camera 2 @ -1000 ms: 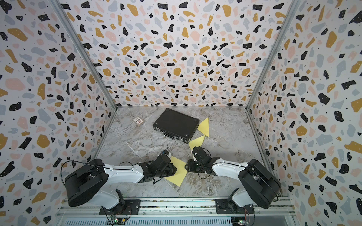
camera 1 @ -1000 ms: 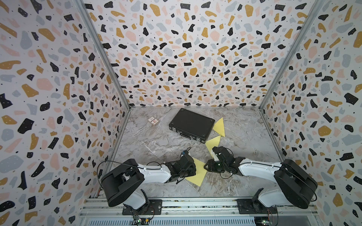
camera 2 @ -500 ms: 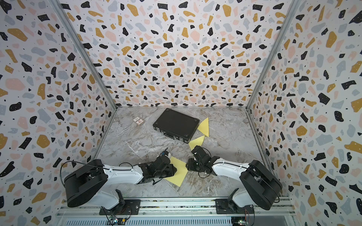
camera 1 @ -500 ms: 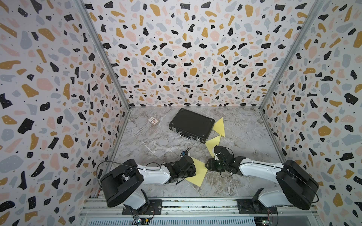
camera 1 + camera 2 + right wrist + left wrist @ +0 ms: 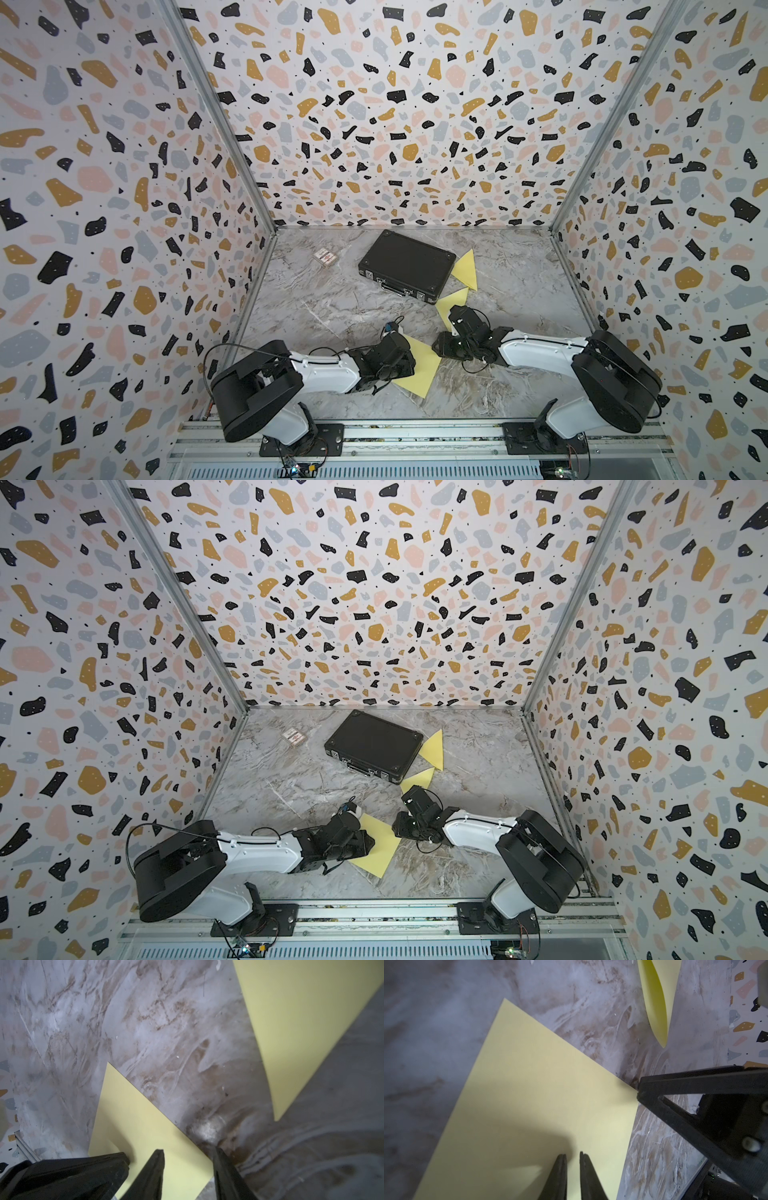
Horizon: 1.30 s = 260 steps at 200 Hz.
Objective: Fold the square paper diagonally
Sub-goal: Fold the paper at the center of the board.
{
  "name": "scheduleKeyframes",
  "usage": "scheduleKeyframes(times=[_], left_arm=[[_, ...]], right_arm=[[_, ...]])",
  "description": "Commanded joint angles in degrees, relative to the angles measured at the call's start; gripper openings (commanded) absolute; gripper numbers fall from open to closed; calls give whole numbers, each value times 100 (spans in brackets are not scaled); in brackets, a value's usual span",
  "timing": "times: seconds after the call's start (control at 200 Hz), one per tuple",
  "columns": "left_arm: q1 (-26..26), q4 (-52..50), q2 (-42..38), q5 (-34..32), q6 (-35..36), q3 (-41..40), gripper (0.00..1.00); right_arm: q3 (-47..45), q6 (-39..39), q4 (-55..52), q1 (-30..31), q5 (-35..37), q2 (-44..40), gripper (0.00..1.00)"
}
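The yellow square paper lies flat and unfolded on the marble floor at the front centre. My left gripper is low over its left part. Its jaws stand a narrow gap apart over the sheet, with nothing between them. My right gripper is open at the paper's right corner. One of its fingers is over the sheet and the other is on the floor beside the edge. In the left wrist view a right finger meets that corner.
A black case lies behind the paper. Two folded yellow triangles lie to its right, the nearer just behind my right wrist. A small card box sits at the back left. Walls close three sides.
My right wrist has shifted slightly at the paper's corner. The paper and my left gripper look unchanged.
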Motion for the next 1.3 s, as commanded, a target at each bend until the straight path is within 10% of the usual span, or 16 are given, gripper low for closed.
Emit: scheduleKeyframes(times=[0.0,1.297], left_arm=[[-92,-1664,349,102,-45,-466,18],[-145,-1557,516,42,-152,-457,18]], right_arm=[[-185,127,-120,77,-174,-49,45],[-402,922,1051,220,-984,-704,43]])
